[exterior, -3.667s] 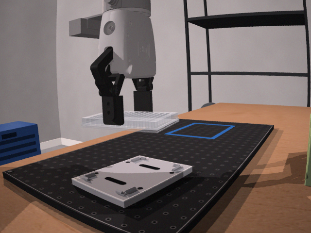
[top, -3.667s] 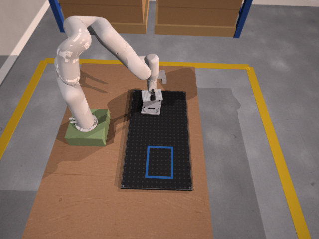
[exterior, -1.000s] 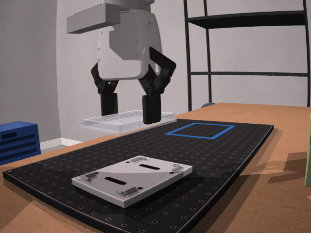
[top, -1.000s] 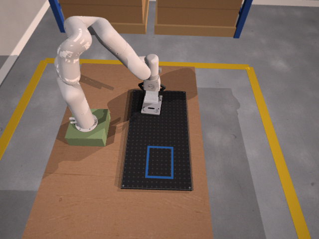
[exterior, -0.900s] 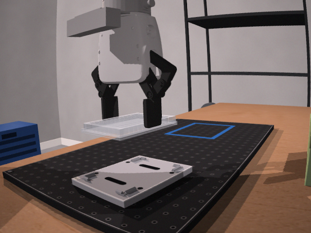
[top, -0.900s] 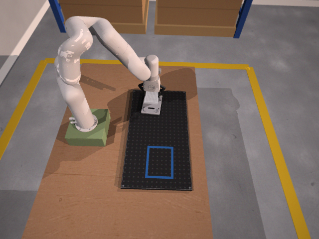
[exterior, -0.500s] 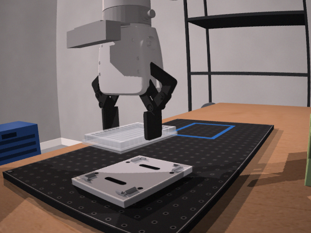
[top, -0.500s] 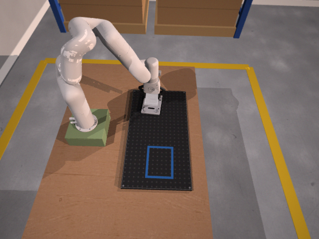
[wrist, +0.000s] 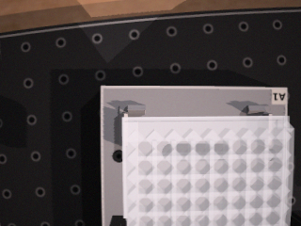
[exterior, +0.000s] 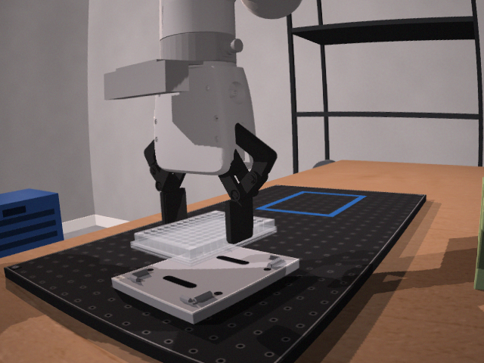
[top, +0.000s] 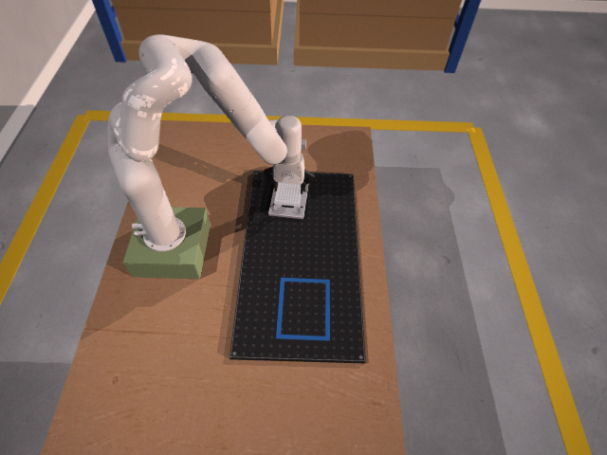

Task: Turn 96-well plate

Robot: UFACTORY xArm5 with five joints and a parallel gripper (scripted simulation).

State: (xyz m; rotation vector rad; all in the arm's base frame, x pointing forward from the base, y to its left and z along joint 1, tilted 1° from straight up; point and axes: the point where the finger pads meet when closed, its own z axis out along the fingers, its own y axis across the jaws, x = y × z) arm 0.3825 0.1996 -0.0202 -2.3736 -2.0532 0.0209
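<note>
My gripper [exterior: 206, 218] is shut on the clear 96-well plate [exterior: 201, 236], its black fingers clamping the plate across its width. The plate hangs level, a small gap above the grey plate nest N1 [exterior: 205, 281], and covers the nest's far part. In the wrist view the plate [wrist: 204, 171] lies over the nest [wrist: 188, 101], with the nest's A1 mark [wrist: 279, 97] at the top right corner. I cannot make out the plate's cut-off corner. In the top view the plate [top: 287, 196] and nest [top: 286, 210] sit near the far end of the black breadboard [top: 299, 264].
A blue outlined rectangle [top: 303, 308] marks the breadboard's near half. The arm's green base block [top: 169, 245] stands left of the board. A blue box [exterior: 29, 218] sits at the left, and a dark shelf frame [exterior: 386, 89] stands behind the table.
</note>
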